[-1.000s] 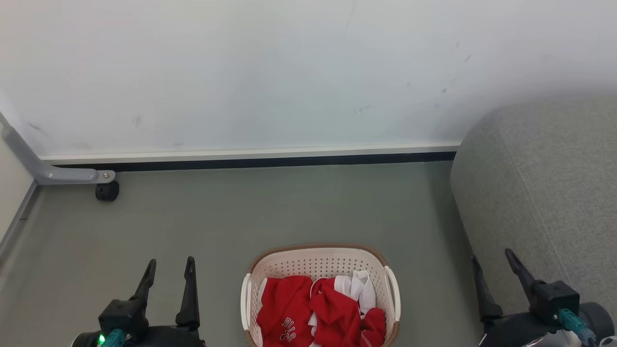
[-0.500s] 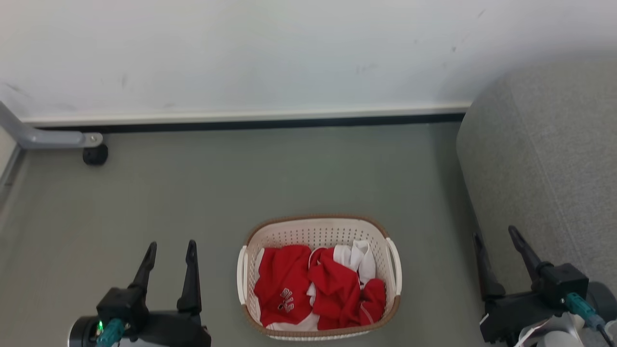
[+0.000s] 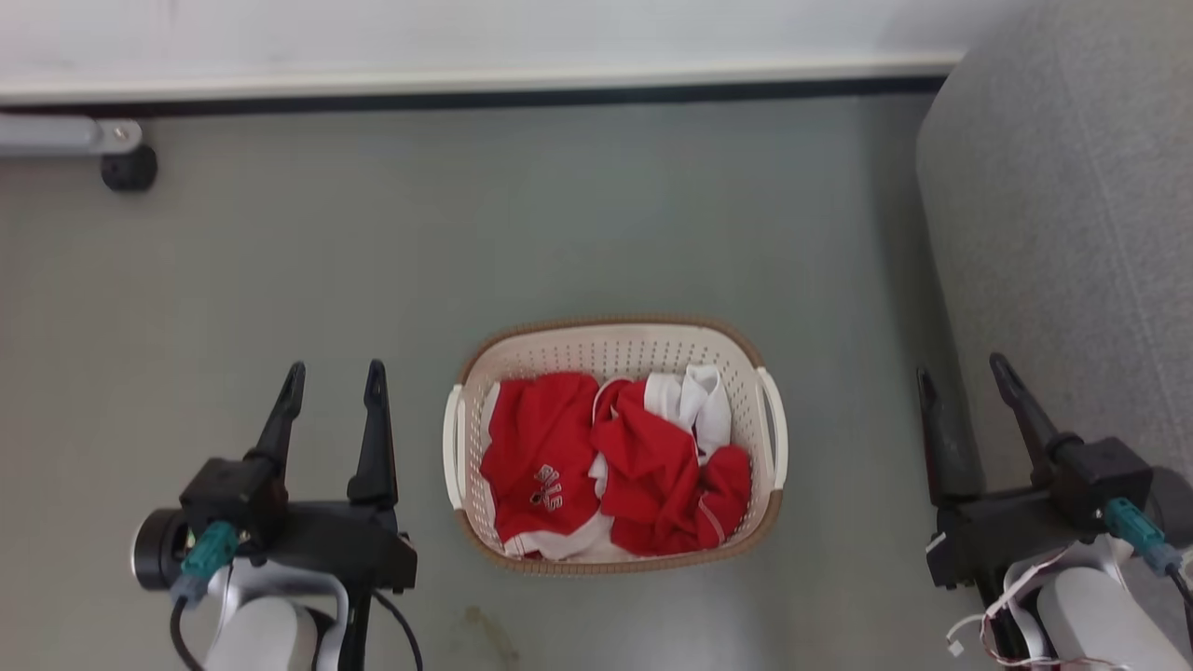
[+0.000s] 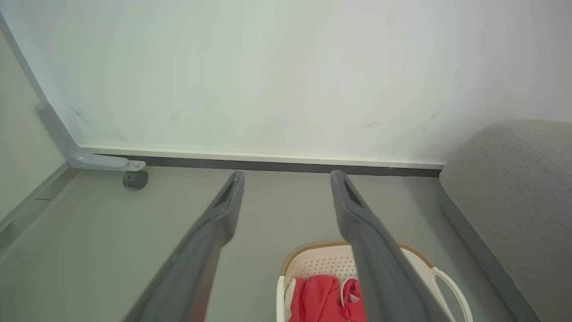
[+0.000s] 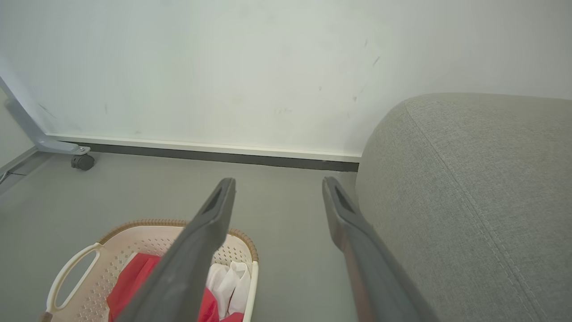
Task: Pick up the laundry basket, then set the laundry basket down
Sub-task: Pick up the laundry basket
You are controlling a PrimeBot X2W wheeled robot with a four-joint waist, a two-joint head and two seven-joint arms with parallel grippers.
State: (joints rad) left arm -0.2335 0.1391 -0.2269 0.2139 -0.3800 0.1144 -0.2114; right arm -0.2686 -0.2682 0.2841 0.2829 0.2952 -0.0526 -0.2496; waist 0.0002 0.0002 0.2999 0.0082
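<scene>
Our left gripper (image 3: 335, 368) has its fingers spread and grasps nothing. Our right gripper (image 3: 962, 366) is likewise spread and empty. The laundry basket (image 3: 606, 352) stands on the grey floor (image 3: 596, 214) between the two grippers, apart from both. It holds red garments (image 3: 643, 457) and a white garment (image 3: 697, 396). The right gripper is just beside a grey upholstered sofa (image 3: 1072, 233).

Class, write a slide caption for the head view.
Open left gripper and right gripper flank the laundry basket on the floor.

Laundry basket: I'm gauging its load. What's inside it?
Crumpled red clothes and a white garment lie in the basket; its bottom and anything beneath them are covered.
</scene>
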